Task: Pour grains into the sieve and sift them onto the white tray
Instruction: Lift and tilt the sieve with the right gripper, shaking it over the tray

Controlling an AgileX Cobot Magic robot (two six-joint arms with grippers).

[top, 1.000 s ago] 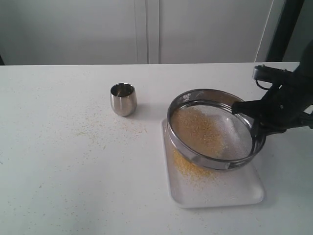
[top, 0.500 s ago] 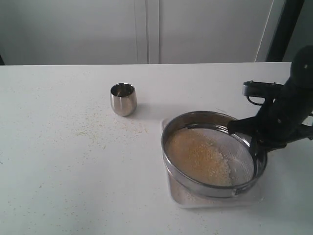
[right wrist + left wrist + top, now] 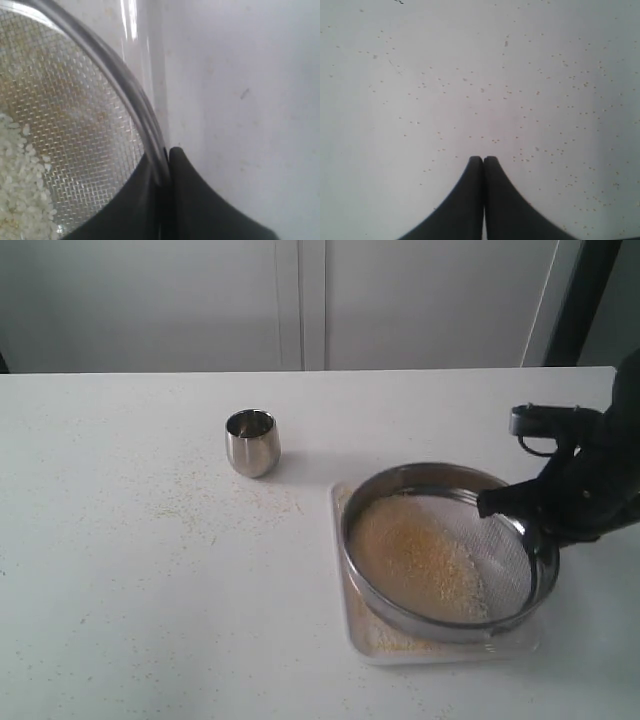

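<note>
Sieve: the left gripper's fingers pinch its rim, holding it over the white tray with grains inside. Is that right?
Wrong arm. The right gripper pinches the rim of the sieve, as the right wrist view shows; the left gripper is shut on nothing over the table. The rest holds: the sieve is over the white tray with grains inside.

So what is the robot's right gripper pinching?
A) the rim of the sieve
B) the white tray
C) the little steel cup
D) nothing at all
A: in the right wrist view the right gripper is shut on the sieve, one finger inside its steel rim and one outside, while the steel cup stands alone, away from it.
</note>
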